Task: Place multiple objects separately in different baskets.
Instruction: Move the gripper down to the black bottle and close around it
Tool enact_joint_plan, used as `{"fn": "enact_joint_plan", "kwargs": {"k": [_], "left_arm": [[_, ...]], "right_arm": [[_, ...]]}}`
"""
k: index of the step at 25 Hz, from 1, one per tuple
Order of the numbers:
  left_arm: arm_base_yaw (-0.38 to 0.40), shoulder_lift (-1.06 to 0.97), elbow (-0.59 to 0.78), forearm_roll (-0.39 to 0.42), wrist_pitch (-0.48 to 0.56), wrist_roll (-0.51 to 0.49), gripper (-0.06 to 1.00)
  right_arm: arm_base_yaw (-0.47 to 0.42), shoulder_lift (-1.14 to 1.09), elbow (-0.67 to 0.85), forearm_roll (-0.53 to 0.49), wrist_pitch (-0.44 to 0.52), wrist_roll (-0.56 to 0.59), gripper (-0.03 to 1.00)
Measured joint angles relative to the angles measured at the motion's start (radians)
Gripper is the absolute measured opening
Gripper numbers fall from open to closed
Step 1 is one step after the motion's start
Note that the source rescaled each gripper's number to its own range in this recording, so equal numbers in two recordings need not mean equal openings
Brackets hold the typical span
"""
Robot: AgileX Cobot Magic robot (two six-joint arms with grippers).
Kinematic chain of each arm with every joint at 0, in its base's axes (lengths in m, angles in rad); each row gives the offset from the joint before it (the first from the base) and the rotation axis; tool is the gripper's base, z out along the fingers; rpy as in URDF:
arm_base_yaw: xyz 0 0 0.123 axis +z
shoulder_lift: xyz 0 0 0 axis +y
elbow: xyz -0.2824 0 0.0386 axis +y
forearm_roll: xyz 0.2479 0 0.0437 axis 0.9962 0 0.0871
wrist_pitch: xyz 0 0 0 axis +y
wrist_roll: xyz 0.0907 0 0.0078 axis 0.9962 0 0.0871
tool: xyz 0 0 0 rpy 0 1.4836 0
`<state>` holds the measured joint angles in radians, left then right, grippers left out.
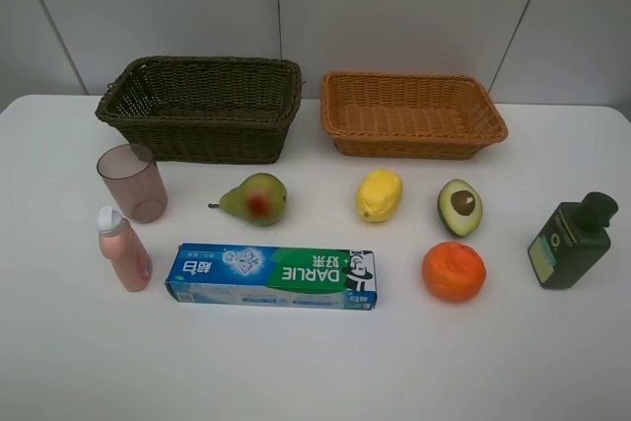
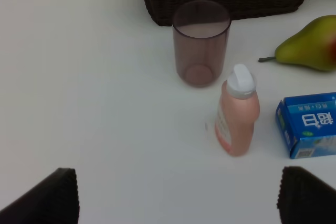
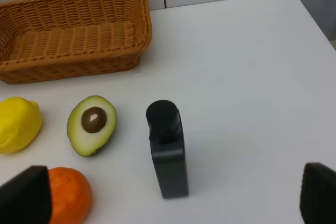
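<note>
TABLETOP SORTING SCENE: A glossy blue-green DARLIE toothpaste box [image 1: 271, 276], a long cardboard carton, lies flat on a smooth white surface [image 1: 296, 372], with every other item set around it and none in a basket.

Just off the box's left end stands a pink plastic bottle [image 1: 123, 253] with a white cap. Beyond that bottle, farther from the box, a translucent mauve cup [image 1: 133, 181] stands upright, a plain tapered cylinder.

Behind the box's middle a smooth green-red pear [image 1: 254, 199] lies on its side. Behind the box's right end sits an oval yellow lemon [image 1: 379, 194].

A round orange [image 1: 454, 271] rests near the box's right end. A halved avocado [image 1: 459, 207] lies behind the orange, cut face up and brown pit showing. Well apart to the box's right stands a squarish dark green bottle [image 1: 570, 244] with a black cap.

Farthest behind the box sit two rectangular woven wicker baskets. The deeper dark brown-green basket [image 1: 197, 135] is behind its left half, the shallower light orange-tan basket [image 1: 409, 145] behind and to its right.

The left end effector [image 2: 176, 198] has its dark fingers [image 2: 42, 198] spread wide and empty, short of the pink bottle. The right end effector [image 3: 169, 205] is likewise parted wide and grips nothing, with the dark green bottle standing untouched ahead of it.
</note>
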<state>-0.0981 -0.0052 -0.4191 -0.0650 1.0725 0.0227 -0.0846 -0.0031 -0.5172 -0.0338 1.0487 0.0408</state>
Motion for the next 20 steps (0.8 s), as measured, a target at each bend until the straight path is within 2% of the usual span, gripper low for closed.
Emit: {"fn": "enact_joint_plan", "kwargs": {"k": [20], "left_arm": [[0.0,0.0,0.0,0.0,0.0,0.0,1.0]], "right_arm": [[0.0,0.0,0.0,0.0,0.0,0.0,1.0]]}}
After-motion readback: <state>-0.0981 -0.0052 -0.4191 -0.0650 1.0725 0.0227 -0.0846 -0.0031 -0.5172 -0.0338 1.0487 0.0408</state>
